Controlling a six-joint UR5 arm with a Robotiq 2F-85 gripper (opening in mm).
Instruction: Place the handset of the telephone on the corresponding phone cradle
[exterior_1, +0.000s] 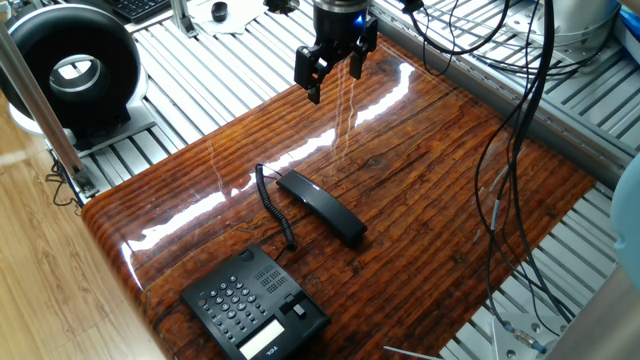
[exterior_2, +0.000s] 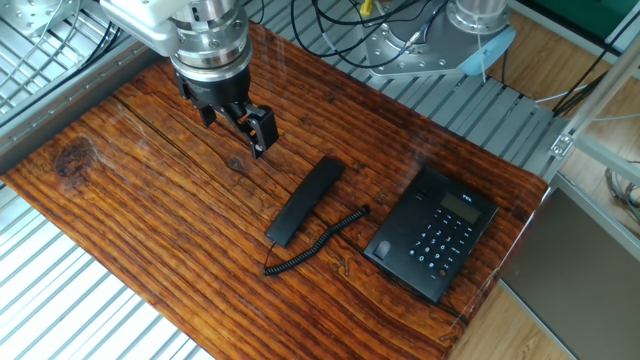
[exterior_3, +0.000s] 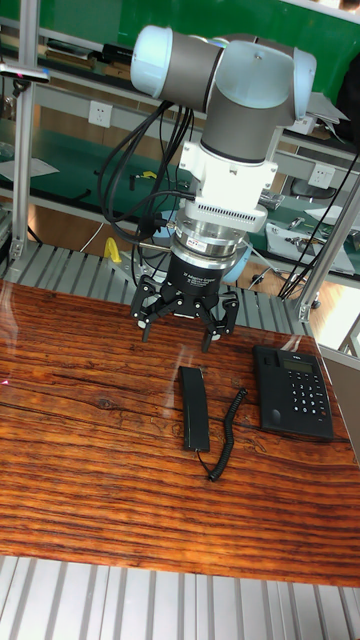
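Note:
The black handset (exterior_1: 322, 207) (exterior_2: 305, 200) (exterior_3: 194, 407) lies flat near the middle of the wooden table. Its coiled cord (exterior_1: 272, 205) (exterior_2: 315, 245) (exterior_3: 225, 435) trails beside it. The telephone (exterior_1: 255, 303) (exterior_2: 432, 245) (exterior_3: 292, 391) sits near the table edge, apart from the handset. The phone cradle (exterior_1: 293, 308) (exterior_2: 400, 225) (exterior_3: 267, 390) beside the keypad holds nothing. My gripper (exterior_1: 334, 78) (exterior_2: 235, 128) (exterior_3: 180, 330) hangs open above the table, beyond the handset's far end. Nothing is between its fingers, and it touches nothing.
A big black ring-shaped device (exterior_1: 70, 70) stands off the table's far left corner. Black cables (exterior_1: 520, 150) hang over the right side of the table. Slatted metal surrounds the wooden top, and the arm's base (exterior_2: 470, 30) stands behind it.

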